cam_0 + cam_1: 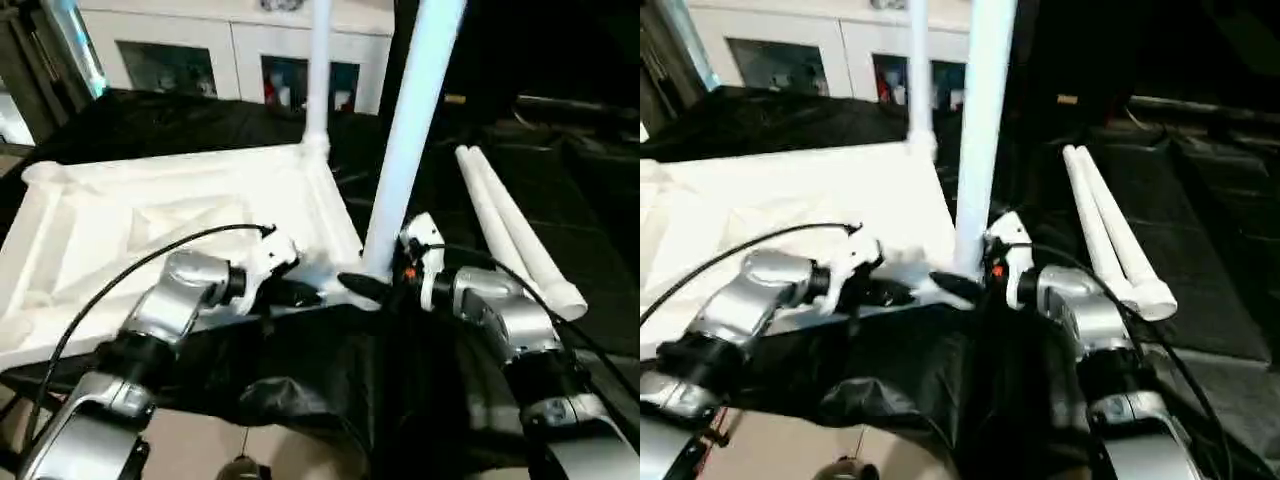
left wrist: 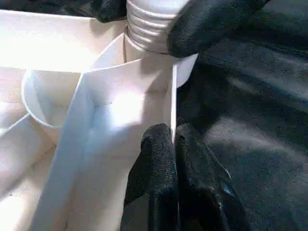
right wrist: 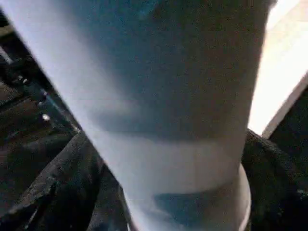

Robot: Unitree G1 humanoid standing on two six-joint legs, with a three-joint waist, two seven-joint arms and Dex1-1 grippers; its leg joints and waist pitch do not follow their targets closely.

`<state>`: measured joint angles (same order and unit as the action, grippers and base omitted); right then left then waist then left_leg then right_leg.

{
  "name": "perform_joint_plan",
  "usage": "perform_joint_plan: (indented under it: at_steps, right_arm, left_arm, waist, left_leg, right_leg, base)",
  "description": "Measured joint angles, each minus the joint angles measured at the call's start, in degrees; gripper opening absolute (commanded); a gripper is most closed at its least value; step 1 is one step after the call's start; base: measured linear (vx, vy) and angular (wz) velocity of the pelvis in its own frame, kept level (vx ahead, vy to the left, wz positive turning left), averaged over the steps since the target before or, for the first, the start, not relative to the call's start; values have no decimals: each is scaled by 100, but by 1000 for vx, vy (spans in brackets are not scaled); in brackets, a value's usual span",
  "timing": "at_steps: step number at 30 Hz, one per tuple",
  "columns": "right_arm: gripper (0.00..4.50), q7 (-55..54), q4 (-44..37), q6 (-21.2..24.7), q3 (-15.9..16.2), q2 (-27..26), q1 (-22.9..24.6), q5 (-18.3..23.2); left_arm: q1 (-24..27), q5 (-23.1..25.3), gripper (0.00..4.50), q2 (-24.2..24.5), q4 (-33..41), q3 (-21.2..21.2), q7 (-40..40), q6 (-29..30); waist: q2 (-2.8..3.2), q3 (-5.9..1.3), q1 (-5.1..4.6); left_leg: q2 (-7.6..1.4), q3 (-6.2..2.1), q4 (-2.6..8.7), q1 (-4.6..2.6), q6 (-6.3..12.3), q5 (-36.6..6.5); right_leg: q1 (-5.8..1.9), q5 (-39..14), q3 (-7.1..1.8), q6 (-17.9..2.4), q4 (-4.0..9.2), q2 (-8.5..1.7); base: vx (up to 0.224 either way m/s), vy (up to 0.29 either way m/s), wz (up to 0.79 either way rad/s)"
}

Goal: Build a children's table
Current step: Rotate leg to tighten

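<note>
Left fingers (image 2: 166, 159) pinch tabletop rim (image 2: 172, 103) | right fingers (image 1: 362, 287) spread around leg (image 1: 405, 140) | step: seating second leg | next: press down

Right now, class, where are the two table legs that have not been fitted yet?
In the left eye view, the two loose legs lie side by side on the black cloth to the robot's right, beyond the right end effector and the upright leg.

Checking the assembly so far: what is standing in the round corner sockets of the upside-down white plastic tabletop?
Two white tubular legs rise from the tabletop: a near leg in the near right corner and a far leg in the corner behind it. Their seated ends are hidden inside the sockets.
</note>
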<state>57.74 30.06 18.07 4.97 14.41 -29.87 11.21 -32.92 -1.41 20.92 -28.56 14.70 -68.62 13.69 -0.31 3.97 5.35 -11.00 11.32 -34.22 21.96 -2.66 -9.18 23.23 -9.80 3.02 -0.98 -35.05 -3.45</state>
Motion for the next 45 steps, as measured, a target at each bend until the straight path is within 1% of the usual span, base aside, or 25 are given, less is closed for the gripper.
perform_joint_plan:
  at_steps: [2,4,5,6,9,13,15,18,20,22,24,25,27,28,31,32,33,34,35,36,37,39,41,44,45]
  right_arm:
    - [359,36,-20,30,5,8,21,17]
    - [332,67,-42,48,12,22,45,17]
    - [332,86,-53,51,19,26,54,17]
    - [316,104,-55,55,38,31,59,18]
    - [292,112,-75,61,48,35,69,23]
    - [285,-26,-178,60,31,-51,156,25]
    - [282,-298,-155,36,-24,-152,159,-5]
    - [281,-881,30,-78,-216,-373,126,-55]
    - [281,-1626,311,-145,-422,-622,-67,-128]
    - [281,-1934,422,-203,-484,-700,-144,-174]
    - [280,-2560,686,-250,-742,-935,-299,-170]
    - [280,-3261,1021,-313,-1012,-1160,-554,-172]
    - [280,-3933,1343,-423,-1207,-1275,-823,-167]
    - [280,-4155,1424,-503,-1267,-1319,-864,-162]
    - [280,-4249,1512,-646,-1274,-1360,-877,-154]
    - [314,-4249,1551,-712,-1274,-1364,-885,-162]
    - [335,-4247,1571,-756,-1274,-1367,-885,-167]
    - [335,-4226,1581,-786,-1274,-1367,-885,-170]
    - [351,-4206,1592,-809,-1274,-1373,-885,-169]
    - [351,-4134,1594,-822,-1278,-1375,-883,-167]
    - [360,-4080,1603,-822,-1281,-1376,-883,-165]
    - [392,-3875,1612,-818,-1292,-1365,-881,-166]
    - [395,-3586,1600,-815,-1217,-1306,-859,-177]
    - [395,-2896,1456,-740,-919,-1059,-725,-181]
    - [395,-2715,1370,-723,-863,-992,-659,-179]
  left_arm:
    - [22,-10,0,27,30,2,-59,24]
    - [47,-15,0,49,75,8,-110,50]
    - [52,-19,0,52,87,10,-118,60]
    - [56,-22,0,56,102,11,-127,88]
    - [76,-33,0,66,142,11,-145,112]
    - [83,-32,0,57,136,10,-98,113]
    - [81,0,0,0,98,-22,53,113]
    - [-18,74,0,-172,-88,-46,380,114]
    - [-229,168,0,-414,-411,-92,810,122]
    - [-291,201,0,-529,-506,-94,1013,129]
    - [-471,263,0,-728,-802,-129,1347,131]
    - [-673,346,0,-964,-1081,-157,1740,154]
    - [-829,386,0,-1240,-1250,-159,2162,216]
    - [-853,401,0,-1336,-1272,-157,2317,258]
    - [-853,402,0,-1348,-1278,-155,2379,268]
    - [-853,402,0,-1350,-1278,-156,2385,265]
    - [-853,403,0,-1350,-1278,-156,2384,258]
    - [-852,410,0,-1349,-1278,-155,2378,238]
    - [-852,419,0,-1349,-1278,-155,2382,228]
    - [-852,427,0,-1340,-1278,-156,2375,216]
    - [-851,434,0,-1334,-1278,-158,2374,214]
    - [-832,444,0,-1253,-1278,-149,2271,117]
    - [-810,444,0,-1159,-1272,-144,2145,49]
    - [-699,444,0,-931,-1126,-111,1794,-85]
    - [-667,444,0,-880,-1077,-108,1681,-114]
  waist:
    - [0,0,-2]
    - [0,0,-2]
    - [0,0,-2]
    - [0,0,-2]
    - [0,0,-2]
    - [0,0,-5]
    - [2,-1,-20]
    - [6,-4,-42]
    - [7,-5,-66]
    - [11,-8,-71]
    - [17,-11,-87]
    - [17,-10,-90]
    - [17,-11,-90]
    - [20,-13,-93]
    - [32,-20,-99]
    - [35,-22,-96]
    - [35,-22,-93]
    - [35,-22,-92]
    - [35,-22,-95]
    - [35,-22,-99]
    - [35,-22,-103]
    - [35,-21,-120]
    - [35,-21,-150]
    - [35,-21,-177]
    - [35,-21,-177]
  left_leg:
    - [0,0,0,0,0,0]
    - [0,0,0,0,0,0]
    - [0,0,0,0,0,0]
    - [0,0,0,1,0,0]
    - [0,0,0,0,0,0]
    - [0,0,0,0,0,0]
    - [0,0,0,-3,0,0]
    - [1,0,-5,-10,0,0]
    - [2,0,-7,-15,-1,0]
    - [2,0,-6,-20,-1,0]
    - [3,-1,-5,-25,-1,0]
    - [3,0,-7,-22,-2,1]
    - [7,0,-6,-21,-2,1]
    - [8,0,-6,-21,-2,1]
    - [5,-1,2,-21,-1,0]
    - [5,-1,8,-21,-1,0]
    - [5,0,11,-21,-1,0]
    - [6,0,14,-20,-1,0]
    - [6,0,15,-20,-1,0]
    - [6,0,15,-19,-1,0]
    - [6,0,14,-19,-1,0]
    - [6,0,14,-20,-1,0]
    - [5,-1,14,-20,-1,0]
    - [4,-1,15,-18,-1,0]
    - [4,-1,17,-17,-1,0]
  right_leg:
    - [0,-1,0,1,0,0]
    - [0,-2,0,3,0,0]
    - [0,-2,0,3,0,0]
    - [0,-2,0,3,0,0]
    - [0,-2,0,4,1,0]
    - [0,-2,0,4,0,0]
    - [-1,-2,0,4,-1,0]
    - [-5,-12,-2,21,0,-1]
    - [-7,-10,-3,19,-1,-1]
    - [-10,-11,-3,19,0,-1]
    - [-12,-11,-3,19,-1,-1]
    - [-10,-10,-3,18,-3,-1]
    - [-12,-9,-3,17,3,-5]
    - [-14,-9,-4,17,3,-5]
    - [-10,-1,-3,4,1,-2]
    - [-9,-1,-3,4,1,-2]
    - [-9,-2,-2,5,3,-2]
    - [-8,-3,-2,5,4,-2]
    - [-8,-2,-2,5,5,-2]
    - [-8,-2,-2,4,5,-2]
    - [-8,-1,-2,4,5,-2]
    - [-8,-1,-2,4,5,-2]
    - [-8,-2,-1,5,4,-1]
    - [-8,-3,0,5,5,-1]
    - [-8,-4,0,6,8,-1]
  base:
    - [0,0,0]
    - [0,0,0]
    - [0,0,0]
    - [0,0,0]
    - [0,0,0]
    - [0,0,0]
    - [0,0,0]
    - [0,0,0]
    - [0,0,0]
    - [0,0,0]
    - [0,0,0]
    - [0,0,0]
    - [0,0,0]
    - [0,0,0]
    - [0,0,0]
    - [0,0,0]
    - [0,0,0]
    - [0,0,0]
    - [0,0,0]
    - [0,0,0]
    - [0,0,0]
    - [0,0,0]
    - [0,0,0]
    - [0,0,0]
    - [0,0,0]
